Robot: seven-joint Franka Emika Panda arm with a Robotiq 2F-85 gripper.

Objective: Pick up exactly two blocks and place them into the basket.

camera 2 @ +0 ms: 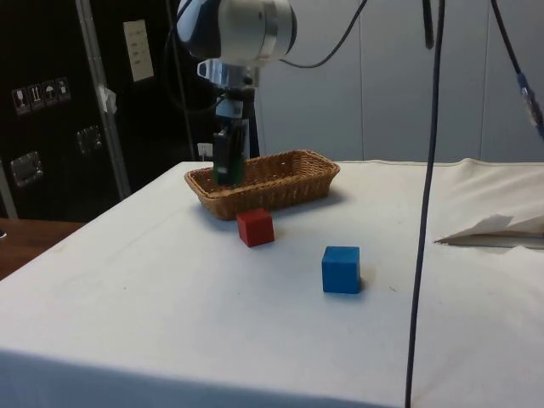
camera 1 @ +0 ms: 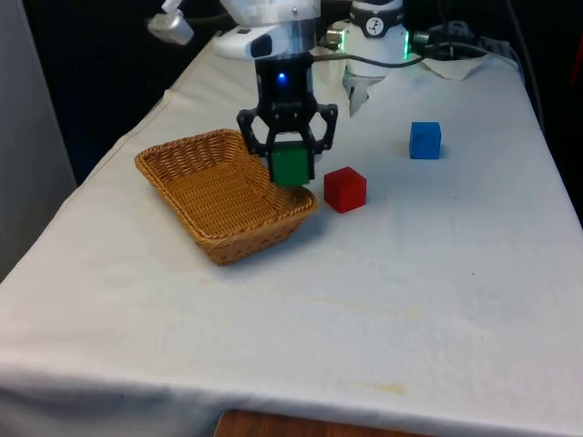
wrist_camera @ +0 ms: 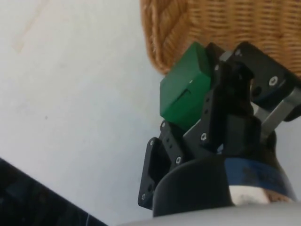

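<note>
My gripper (camera 1: 290, 164) is shut on a green block (camera 1: 291, 167), holding it in the air just above the rim of the wicker basket (camera 1: 196, 196) on the front view's right side of it. From the side, the gripper (camera 2: 228, 168) and the green block (camera 2: 227, 172) hang over the basket's (camera 2: 289, 174) near end. In the wrist view the green block (wrist_camera: 184, 92) sits tilted between the black fingers (wrist_camera: 221, 101), beside the basket's corner (wrist_camera: 162, 42). A red block (camera 1: 344, 189) lies on the cloth next to the basket. Farther off rests a blue block (camera 1: 424, 140).
The red block (camera 2: 255, 227) and the blue block (camera 2: 341, 269) stand apart on the white cloth. A crumpled white cloth or paper (camera 1: 455, 66) lies at the table's far end near the robot's base. Cables (camera 2: 433, 170) hang down in the side view.
</note>
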